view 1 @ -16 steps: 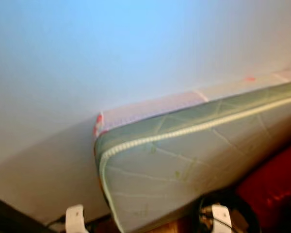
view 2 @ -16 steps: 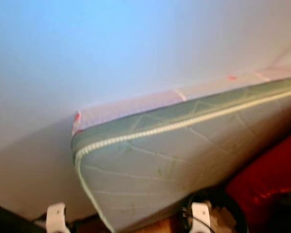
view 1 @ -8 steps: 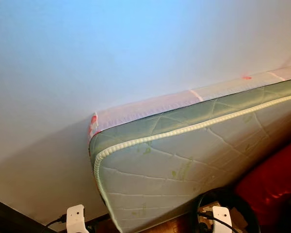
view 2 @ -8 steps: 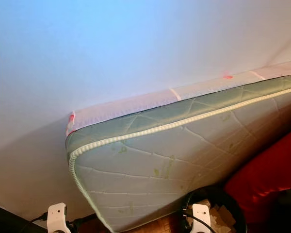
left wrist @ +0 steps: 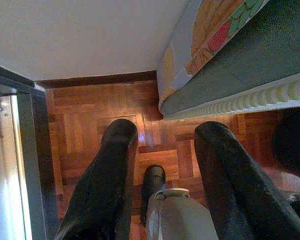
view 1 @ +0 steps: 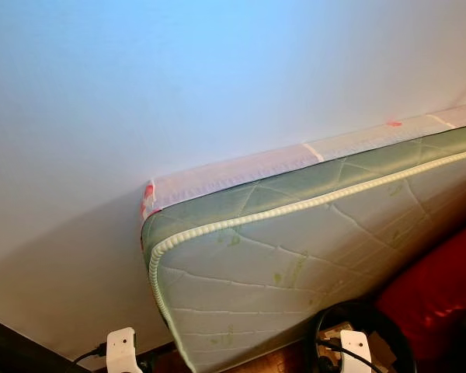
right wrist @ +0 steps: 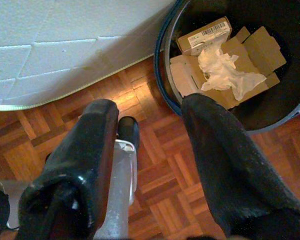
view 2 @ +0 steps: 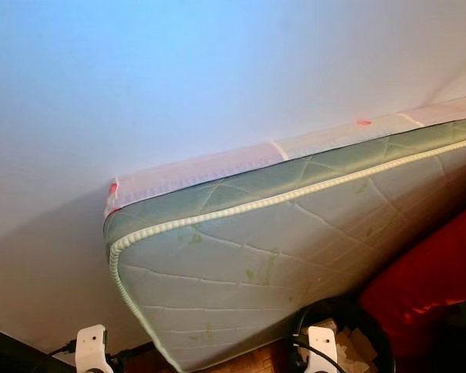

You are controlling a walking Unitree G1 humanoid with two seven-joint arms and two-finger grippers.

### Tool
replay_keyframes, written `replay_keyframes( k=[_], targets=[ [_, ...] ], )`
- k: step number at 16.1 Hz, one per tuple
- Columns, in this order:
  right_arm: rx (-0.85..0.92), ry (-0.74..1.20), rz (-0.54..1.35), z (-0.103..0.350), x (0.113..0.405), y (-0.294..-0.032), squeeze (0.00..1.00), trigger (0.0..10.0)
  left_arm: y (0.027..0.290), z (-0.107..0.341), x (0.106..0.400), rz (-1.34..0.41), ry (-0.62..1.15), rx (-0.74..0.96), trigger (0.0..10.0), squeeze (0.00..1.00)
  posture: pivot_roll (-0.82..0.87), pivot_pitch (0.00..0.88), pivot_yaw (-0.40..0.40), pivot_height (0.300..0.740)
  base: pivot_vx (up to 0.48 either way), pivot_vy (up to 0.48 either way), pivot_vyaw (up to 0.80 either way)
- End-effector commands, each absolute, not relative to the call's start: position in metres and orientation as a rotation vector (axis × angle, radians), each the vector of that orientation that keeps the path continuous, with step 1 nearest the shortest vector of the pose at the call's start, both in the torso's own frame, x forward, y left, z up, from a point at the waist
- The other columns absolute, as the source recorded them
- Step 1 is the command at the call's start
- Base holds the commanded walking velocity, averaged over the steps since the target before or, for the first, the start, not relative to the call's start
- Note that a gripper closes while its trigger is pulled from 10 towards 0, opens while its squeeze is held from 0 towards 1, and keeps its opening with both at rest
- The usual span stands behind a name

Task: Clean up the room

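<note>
bin [right wrist: 230, 65] of cardboard and tissue just past right gripper [right wrist: 150, 145], fingers spread wide, holding nothing. left gripper [left wrist: 162, 165] likewise agape, empty over open parquet [left wrist: 90, 135]. mattress [view 1: 311, 256] propped on edge against wall [view 1: 179, 78], red cushion [view 1: 443, 287] right.

mattress [view 1: 295, 264]: pale green, quilted | wall [view 1: 179, 85]: white | floor [right wrist: 160, 200]: reddish-brown parquet | bin [right wrist: 290, 60]: black

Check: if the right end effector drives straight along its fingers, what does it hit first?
Likely the rim of the round black waste bin; depth is unclear. Right end effector holds nothing.
</note>
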State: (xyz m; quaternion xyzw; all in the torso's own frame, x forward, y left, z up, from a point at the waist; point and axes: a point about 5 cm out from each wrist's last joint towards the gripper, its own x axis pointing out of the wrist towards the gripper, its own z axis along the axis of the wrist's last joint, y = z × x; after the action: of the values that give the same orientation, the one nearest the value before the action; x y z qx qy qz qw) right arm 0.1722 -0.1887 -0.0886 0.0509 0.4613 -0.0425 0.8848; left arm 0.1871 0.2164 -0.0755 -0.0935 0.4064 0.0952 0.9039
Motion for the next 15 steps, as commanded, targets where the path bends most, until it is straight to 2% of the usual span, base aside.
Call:
replay_keyframes(
  k=[1, 15],
  targets=[
    [0.112, 0.984, -0.138, -0.0837, 0.1777, -0.21, 0.0, 10.0, 0.2431, -0.0884, 0.1442, 0.224, 0.974, -0.079, 10.0, 0.0, 0.04, 0.0, 0.004, 0.74, 0.0, 0.0, 0.0],
    [0.112, 0.984, -0.14, -0.0837, 0.1779, -0.2099, 0.0, 10.0, 0.2485, -0.0872, 0.1436, 0.232, 0.976, -0.075, 10.0, 0.0, 0.04, 0.0, 0.004, 0.74, 0.0, 0.0, 0.0]
  ],
)
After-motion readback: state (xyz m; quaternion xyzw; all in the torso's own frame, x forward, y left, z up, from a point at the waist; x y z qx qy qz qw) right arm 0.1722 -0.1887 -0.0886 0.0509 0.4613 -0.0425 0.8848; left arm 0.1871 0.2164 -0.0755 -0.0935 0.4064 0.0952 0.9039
